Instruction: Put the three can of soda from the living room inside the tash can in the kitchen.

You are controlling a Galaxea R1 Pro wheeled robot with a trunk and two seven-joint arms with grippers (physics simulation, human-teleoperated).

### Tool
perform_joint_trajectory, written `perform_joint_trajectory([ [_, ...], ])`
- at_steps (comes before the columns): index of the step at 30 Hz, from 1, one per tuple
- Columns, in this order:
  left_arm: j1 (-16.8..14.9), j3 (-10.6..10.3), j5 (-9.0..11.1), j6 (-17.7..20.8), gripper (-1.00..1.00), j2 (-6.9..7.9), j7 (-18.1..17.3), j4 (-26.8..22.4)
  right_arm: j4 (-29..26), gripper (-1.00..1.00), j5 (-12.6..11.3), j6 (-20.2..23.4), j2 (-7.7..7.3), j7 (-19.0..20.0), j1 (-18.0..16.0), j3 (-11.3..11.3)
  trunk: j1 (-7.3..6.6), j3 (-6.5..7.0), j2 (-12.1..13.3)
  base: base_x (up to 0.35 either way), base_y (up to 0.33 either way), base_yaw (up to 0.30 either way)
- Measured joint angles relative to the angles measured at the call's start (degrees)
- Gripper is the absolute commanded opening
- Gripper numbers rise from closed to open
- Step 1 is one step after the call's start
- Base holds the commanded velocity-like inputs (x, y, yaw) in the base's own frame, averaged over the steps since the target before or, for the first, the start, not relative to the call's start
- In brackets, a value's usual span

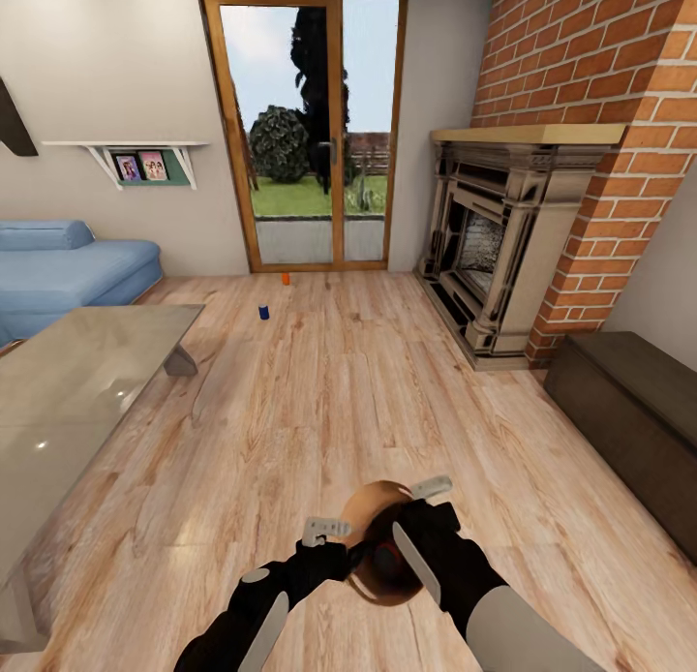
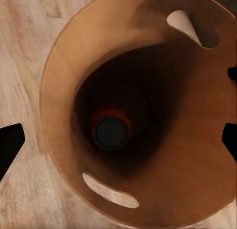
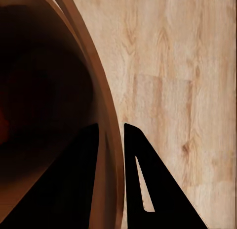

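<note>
**Bin gripped at rim, two cans far off**

Right gripper (image 3: 111, 135) pinching rim of tash can (image 1: 373, 507), one finger inside, one outside. Left gripper (image 2: 118, 140) spread open over bin mouth, holding nothing; red-orange can (image 2: 111, 130) lying at bottom. Wide free plank floor (image 1: 387, 401) ahead, bordered by glass table (image 1: 68, 381) and fireplace (image 1: 503, 246). Orange can (image 1: 286, 278) and dark blue can (image 1: 263, 311) standing near glass doors (image 1: 305, 130).

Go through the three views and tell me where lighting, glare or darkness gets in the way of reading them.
Head view: evenly lit and sharp, with a pale sheen on the glass table; the orange can and blue can are tiny. Left wrist view: the bin darkens toward its bottom, where a can shows dimly. Right wrist view: the bin's inside is almost black, and the right gripper's fingers are plain silhouettes.
</note>
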Motion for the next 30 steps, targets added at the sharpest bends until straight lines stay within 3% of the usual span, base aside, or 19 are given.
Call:
perform_joint_trajectory([
  [14, 0.0, 0.1, 0.1, 0.0, 1.0, 0.28, -0.2, -0.1, -0.1, -1.0, -0.4, -0.2, -3.48, -0.6, -0.9, -0.4, 0.0, 0.0, 0.0, 0.0, 0.0, 0.0],
  [18, 0.0, 0.2, 0.2, 0.1, 1.0, 0.4, -0.2, -0.1, -0.3, -1.0, 0.6, 0.4, -4.39, -0.5, -1.2, -3.5, 0.0, 0.0, 0.0, 0.0, 0.0, 0.0],
  [21, 0.0, 0.4, 0.2, 0.2, 1.0, 0.42, -0.2, 0.0, -0.4, -1.0, -1.1, -0.4, -4.82, 0.0, -1.3, -5.7, 0.0, 0.0, 0.0, 0.0, 0.0, 0.0],
  [25, 0.0, 0.5, 0.2, 0.4, 1.0, 0.44, -0.2, 0.0, -0.5, -1.0, 0.5, 0.5, -5.76, 0.5, -1.8, -7.5, 0.0, 0.0, 0.0, 0.0, 0.0, 0.0],
  [27, 0.0, 0.5, 0.3, 0.5, 1.0, 0.44, -0.3, 0.1, -0.6, -1.0, -1.1, 0.0, -6.49, 2.1, -2.1, -8.1, 0.0, 0.0, 0.0, 0.0, 0.0, 0.0],
  [30, 0.0, 0.6, 0.3, 0.6, 1.0, 0.45, -0.4, 0.3, -0.6, -1.0, 0.0, 0.4, -7.31, 4.8, -2.6, -9.5, 0.0, 0.0, 0.0, 0.0, 0.0, 0.0],
])
